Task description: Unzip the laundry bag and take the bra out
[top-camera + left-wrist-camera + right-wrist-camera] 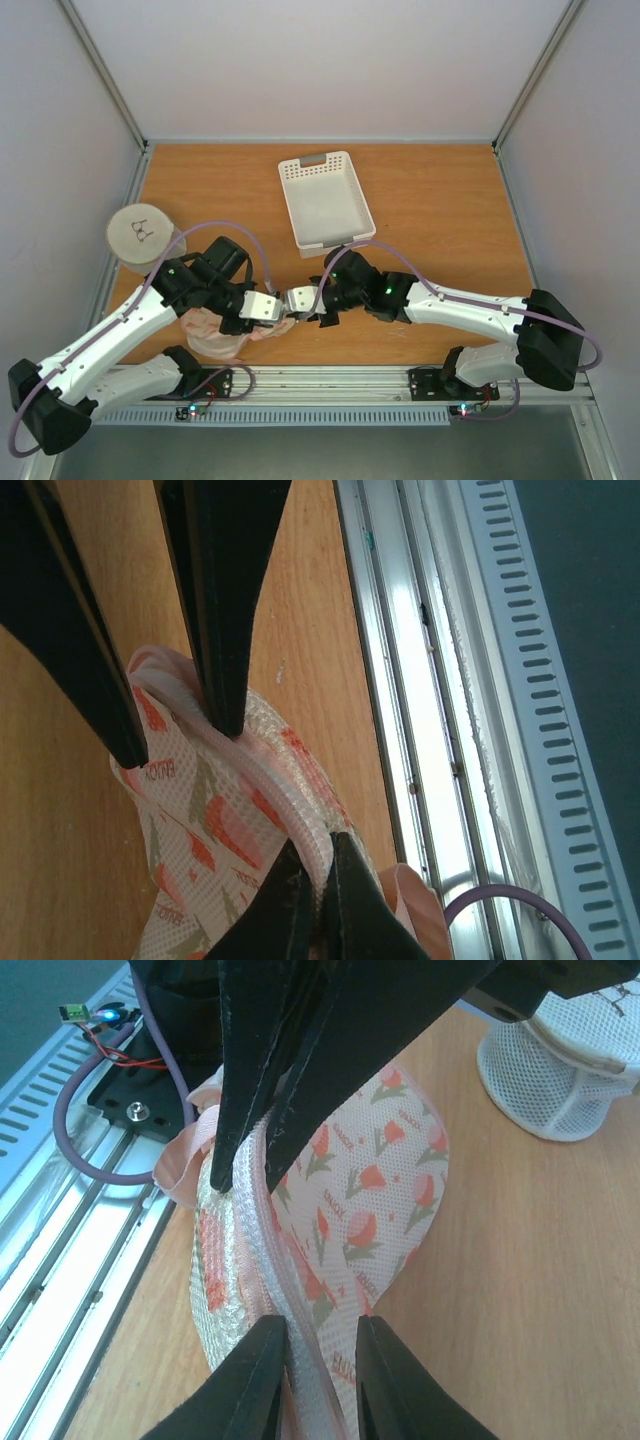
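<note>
The laundry bag (215,338), cream mesh with pink-orange tulip marks, lies at the table's near edge under my left arm. In the left wrist view my left gripper (320,845) is shut on the bag's (210,810) white zipper rim and lifts it. My right gripper (320,1325) is open, its fingers either side of the same rim of the bag (380,1200). The two grippers meet tip to tip in the top view, left gripper (268,308) and right gripper (298,298). A peach strap (185,1160) of the bra pokes out at the bag's end; it also shows in the left wrist view (420,900). The cups are hidden.
A white perforated basket (325,200) stands at the back middle. A round white mesh disc with a black drawing (140,235) sits at the left, also in the right wrist view (570,1070). The metal rail (320,380) runs right beside the bag.
</note>
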You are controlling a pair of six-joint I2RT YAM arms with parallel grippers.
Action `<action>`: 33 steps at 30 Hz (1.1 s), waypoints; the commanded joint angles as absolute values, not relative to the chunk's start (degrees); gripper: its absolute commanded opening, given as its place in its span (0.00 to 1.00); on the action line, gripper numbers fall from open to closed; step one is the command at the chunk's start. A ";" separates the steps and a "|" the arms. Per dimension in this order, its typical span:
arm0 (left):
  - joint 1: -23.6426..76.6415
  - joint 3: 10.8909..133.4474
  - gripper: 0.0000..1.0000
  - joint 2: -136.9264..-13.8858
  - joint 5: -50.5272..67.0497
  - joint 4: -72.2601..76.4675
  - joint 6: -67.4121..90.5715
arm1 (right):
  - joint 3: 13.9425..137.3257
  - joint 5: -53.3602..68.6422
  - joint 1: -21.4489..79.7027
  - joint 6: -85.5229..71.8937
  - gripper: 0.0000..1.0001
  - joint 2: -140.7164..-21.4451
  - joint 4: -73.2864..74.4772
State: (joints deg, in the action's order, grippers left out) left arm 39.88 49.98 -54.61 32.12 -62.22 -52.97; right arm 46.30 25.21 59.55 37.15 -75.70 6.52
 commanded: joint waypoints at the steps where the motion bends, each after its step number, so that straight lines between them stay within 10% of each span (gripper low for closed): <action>1: 40.08 49.76 0.01 -53.77 32.95 -59.30 -53.11 | 47.62 24.09 61.39 38.25 0.18 -77.06 5.99; 8: 40.06 48.27 0.02 -52.98 32.56 -57.92 -51.74 | 45.57 21.76 61.57 33.16 0.01 -75.28 3.31; 13: 40.06 45.27 0.52 -51.26 29.92 -55.33 -48.84 | 41.53 21.83 59.89 26.01 0.01 -72.27 -1.20; 21: 38.16 41.53 0.78 -47.62 22.63 -54.41 -47.05 | 34.59 23.34 57.17 15.73 0.01 -69.46 -9.02; 33: 31.84 40.37 0.79 -42.05 12.26 -59.03 -52.67 | 28.80 26.99 50.18 4.83 0.01 -67.28 -15.61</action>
